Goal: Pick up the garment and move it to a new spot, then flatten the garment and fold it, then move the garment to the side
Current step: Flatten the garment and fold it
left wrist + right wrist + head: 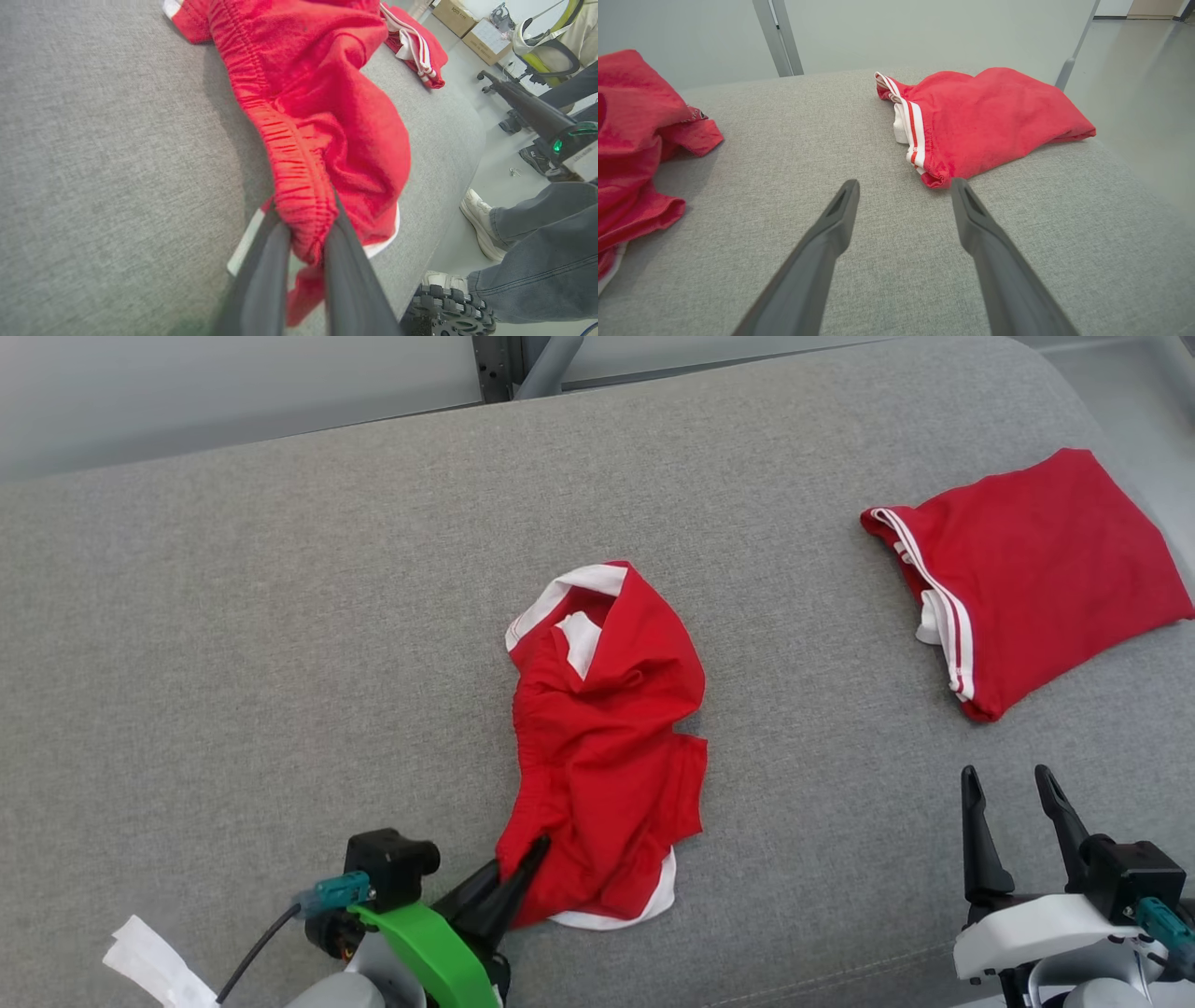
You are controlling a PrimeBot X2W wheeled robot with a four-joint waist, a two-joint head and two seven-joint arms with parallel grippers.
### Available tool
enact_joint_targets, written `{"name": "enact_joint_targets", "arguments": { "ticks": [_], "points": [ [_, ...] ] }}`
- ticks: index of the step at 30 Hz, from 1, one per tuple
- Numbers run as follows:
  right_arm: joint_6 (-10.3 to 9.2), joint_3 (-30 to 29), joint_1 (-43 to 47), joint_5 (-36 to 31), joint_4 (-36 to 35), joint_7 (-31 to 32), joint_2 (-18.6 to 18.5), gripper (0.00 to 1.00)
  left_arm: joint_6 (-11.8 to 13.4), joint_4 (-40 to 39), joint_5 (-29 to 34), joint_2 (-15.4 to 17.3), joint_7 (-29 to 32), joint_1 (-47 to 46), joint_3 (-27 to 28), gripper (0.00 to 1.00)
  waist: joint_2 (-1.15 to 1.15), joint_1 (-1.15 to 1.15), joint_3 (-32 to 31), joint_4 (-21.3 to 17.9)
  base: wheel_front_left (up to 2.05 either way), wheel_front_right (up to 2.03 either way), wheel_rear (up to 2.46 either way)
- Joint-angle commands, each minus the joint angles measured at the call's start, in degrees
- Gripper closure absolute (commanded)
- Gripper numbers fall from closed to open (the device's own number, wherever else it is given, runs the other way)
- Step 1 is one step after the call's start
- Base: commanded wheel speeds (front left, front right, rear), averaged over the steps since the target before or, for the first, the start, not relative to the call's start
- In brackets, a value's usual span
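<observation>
While the left gripper is clamped on the garment, the right gripper has its fingers apart and holds nothing. Garment: red, white trim, crumpled, lying about mid-cushion with its long axis running near to far. Grip point is the near-left corner. In the left wrist view the two dark fingers pinch the gathered elastic waistband, and red cloth bulges between them. Whether that corner is off the cushion cannot be told; the rest lies on the grey fabric. A white hem shows along the near edge, just right of the grip. At the far end a white-edged opening faces far-left. Right gripper sits at near right, well apart from the garment, fingers pointing far, over bare cushion. In the right wrist view its fingertips sit just short of the near corner of the second garment, not touching it. Second garment: red, folded roughly square, at far right close to the cushion edge, with a white-striped band along its left side. The two garments are well apart, with bare cushion between them. The left arm carries a green band, and a white paper strip lies at near left. The left wrist view shows a person's jeans and white shoe on the floor beside the cushion, with cardboard boxes farther off.
</observation>
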Motion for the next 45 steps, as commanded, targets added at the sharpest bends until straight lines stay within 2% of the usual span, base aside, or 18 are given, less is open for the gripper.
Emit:
{"name": "enact_joint_targets", "arguments": {
  "ticks": [1,5,8,10,14,16,17,23,25,28,31,39,45],
  "points": [
    [-0.11,-0.07,-0.68,0.36,0.0,-0.18,-0.08,0.0,-0.25,-1.06,-0.6,0.33,-0.35,-1.18,-0.33,1.0,0.03,0.0,-0.01,-0.1,0.0,0.0,0.0],
    [-0.11,0.07,-0.78,0.96,0.1,-0.18,-0.08,0.0,-0.26,-7.79,-4.34,-0.43,-0.33,-3.56,-1.26,1.0,0.03,0.0,-0.22,-0.41,0.0,0.0,0.0],
    [-0.11,0.49,-0.96,1.7,0.36,-0.18,-0.07,0.0,-0.04,-11.54,-4.57,-1.27,-0.54,-6.17,-0.47,1.0,0.03,0.0,-0.52,-0.9,0.0,0.0,0.0],
    [-0.11,0.87,-1.03,2.36,0.58,-0.18,-0.09,0.0,1.78,-13.19,-3.75,-2.61,-0.25,-8.38,0.3,1.0,0.03,0.0,-0.72,-1.4,0.0,0.0,0.0],
    [-0.11,1.47,-1.02,3.55,1.03,-0.18,-0.07,0.0,6.74,-14.61,-2.95,-7.12,-0.25,-12.76,2.46,1.0,0.03,0.0,-0.59,-2.33,0.0,0.0,0.0],
    [-0.11,1.83,-1.09,4.06,1.18,-0.18,-0.07,0.0,10.44,-13.71,-1.22,-9.23,-1.47,-14.91,4.21,1.0,0.03,0.0,-0.41,-2.9,0.0,0.0,0.0],
    [-0.11,1.83,-1.09,4.06,1.18,-0.18,-0.07,0.0,10.44,-13.71,-1.22,-9.23,-1.47,-14.91,4.21,1.0,0.03,0.0,-0.41,-2.9,0.0,0.0,0.0],
    [-0.11,2.14,-1.03,5.17,1.58,-0.18,-0.1,0.0,22.85,-10.66,3.18,-16.17,-4.56,-17.82,12.5,1.0,0.03,0.0,0.06,-4.06,0.0,0.0,0.0],
    [-0.11,2.15,-1.12,5.29,1.71,-0.18,-0.06,0.0,26.21,-9.79,5.0,-17.08,-4.84,-16.56,15.43,1.0,0.03,0.0,0.14,-4.28,0.0,0.0,0.0],
    [-0.11,1.98,-1.38,5.57,1.82,-0.18,-0.08,0.0,28.99,-6.84,7.14,-16.79,-4.84,-13.05,18.07,1.0,0.03,0.0,0.34,-4.28,0.0,0.0,0.0],
    [-0.11,2.17,-1.55,5.6,1.99,-0.18,-0.07,0.0,29.87,-2.22,8.25,-15.2,-4.86,-8.96,19.94,1.0,0.03,0.0,0.57,-3.97,0.0,0.0,0.0],
    [-0.11,1.54,-0.62,4.5,2.34,-0.18,-0.05,0.0,28.65,5.44,8.82,-11.36,-4.89,4.21,25.73,1.0,0.03,0.0,0.52,-1.75,0.0,0.0,0.0],
    [-0.11,1.57,-0.11,3.12,2.3,-0.18,-0.07,0.0,27.07,7.58,8.57,-11.35,-4.88,10.48,28.57,1.0,0.03,0.0,0.13,1.02,0.0,0.0,0.0]
  ]
}}
